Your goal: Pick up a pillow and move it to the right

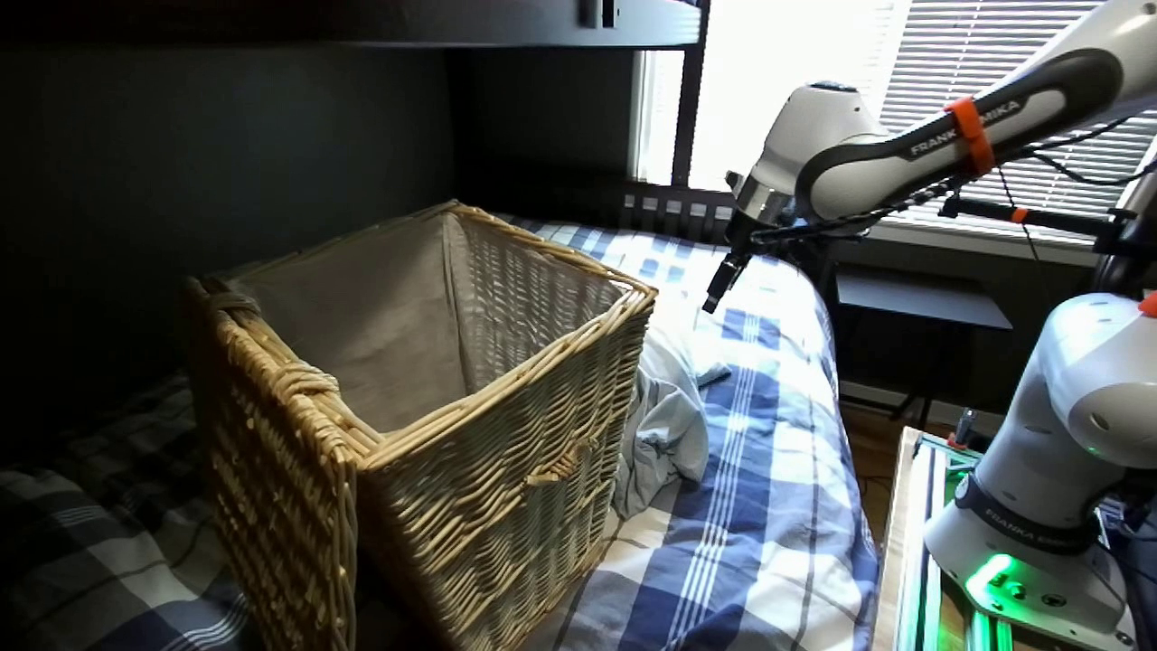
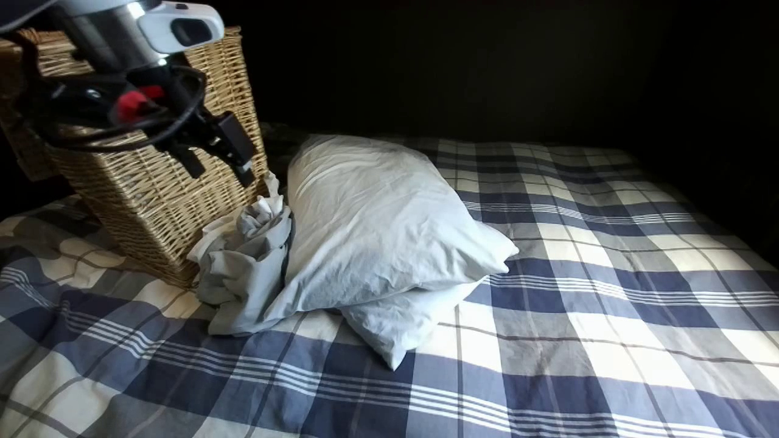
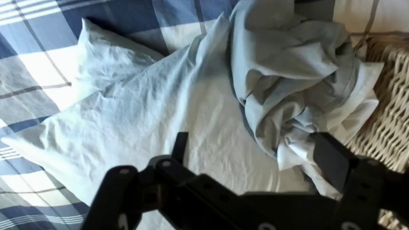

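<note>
One wicker basket (image 2: 164, 207) at left in an exterior view, partly behind the arm (image 2: 118, 39); lining (image 1: 362, 312) shown only in an exterior view. Next, a gripper (image 2: 220, 173), spread wide. Then crumpled cloth (image 2: 243, 267) beside the pillow (image 2: 377, 219), with pale fabric (image 2: 411, 319) mostly hidden beneath. Rightward, open plaid bedding (image 2: 608, 304), fading into shadow.

In an exterior view, the basket (image 2: 164, 198) stands at the left on the blanket (image 2: 608, 365). Directly right of it lies the cloth (image 2: 246, 274); right of the cloth, the upper pillow (image 2: 377, 225) rests upon the lower pillow (image 2: 401, 325).
</note>
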Robot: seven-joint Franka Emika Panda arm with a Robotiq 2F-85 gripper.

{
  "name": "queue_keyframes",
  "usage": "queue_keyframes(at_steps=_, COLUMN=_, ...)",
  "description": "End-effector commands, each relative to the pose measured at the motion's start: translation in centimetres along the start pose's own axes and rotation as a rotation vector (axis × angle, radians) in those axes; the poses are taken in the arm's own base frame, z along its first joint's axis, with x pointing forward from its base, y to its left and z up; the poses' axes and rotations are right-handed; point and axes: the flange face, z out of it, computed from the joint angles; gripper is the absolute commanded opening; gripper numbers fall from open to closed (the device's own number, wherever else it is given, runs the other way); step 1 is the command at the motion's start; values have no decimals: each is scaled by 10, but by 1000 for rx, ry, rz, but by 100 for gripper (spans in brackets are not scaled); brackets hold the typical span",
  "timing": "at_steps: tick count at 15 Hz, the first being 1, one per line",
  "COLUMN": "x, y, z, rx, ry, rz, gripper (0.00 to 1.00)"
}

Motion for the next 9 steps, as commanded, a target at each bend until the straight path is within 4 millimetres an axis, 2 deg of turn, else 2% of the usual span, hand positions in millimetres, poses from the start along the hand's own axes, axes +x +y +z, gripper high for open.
queue_keyframes(at_steps=1, x=52, y=30, z=42, rx=43, ry=36, rz=79, gripper=100)
queue_keyframes(at_steps=3, x=73, y=44, z=60, rx=65, ry=72, rz=140, gripper=100)
queue_keyframes(at_steps=7, x=112, y=60, z=91, rx=129, ry=115, rz=215, gripper=100)
queue_keyframes(at_steps=9, x=127, y=68, z=107, rx=153, ry=83, rz=225, gripper=100)
